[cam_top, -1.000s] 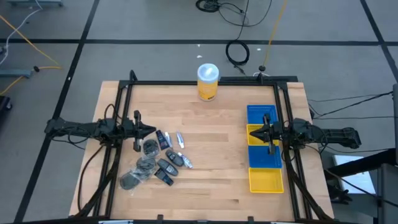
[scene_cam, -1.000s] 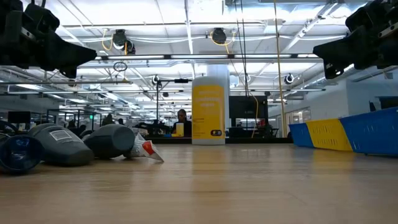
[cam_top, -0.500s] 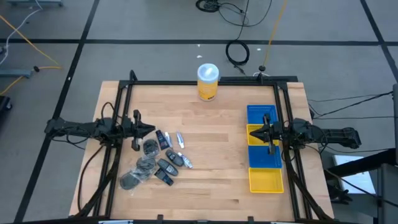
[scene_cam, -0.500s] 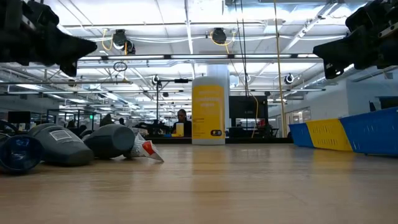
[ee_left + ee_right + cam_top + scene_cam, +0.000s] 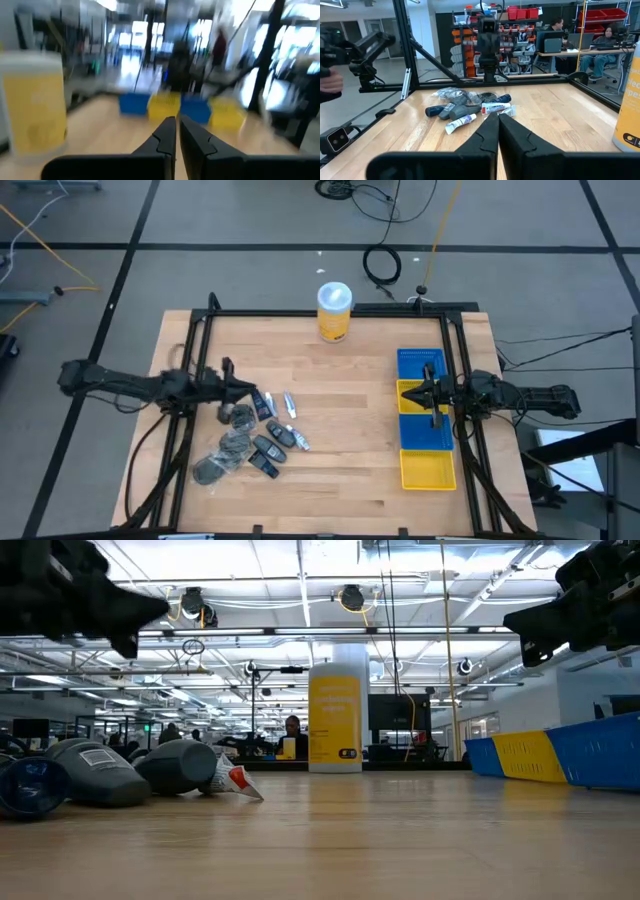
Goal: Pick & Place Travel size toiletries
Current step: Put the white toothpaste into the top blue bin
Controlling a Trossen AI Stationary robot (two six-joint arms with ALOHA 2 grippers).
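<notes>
At my twelve o'clock, a yellow canister (image 5: 334, 312) with white lid stands on the wooden table (image 5: 340, 440); cables (image 5: 381, 265) lie beyond

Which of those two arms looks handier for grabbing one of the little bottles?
The left. Its end effector hangs just beside the pile of toiletries, fingers together. The right end effector waits across the table, over the blue-and-yellow bins.

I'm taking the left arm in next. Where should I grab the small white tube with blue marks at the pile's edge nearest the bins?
Probably take the small white tube with blue marks across its narrow middle, bringing the left gripper straight down from above. The tube lies flat on the wooden table. There is bare wood on its bin side, but dark pieces crowd its other side.
</notes>
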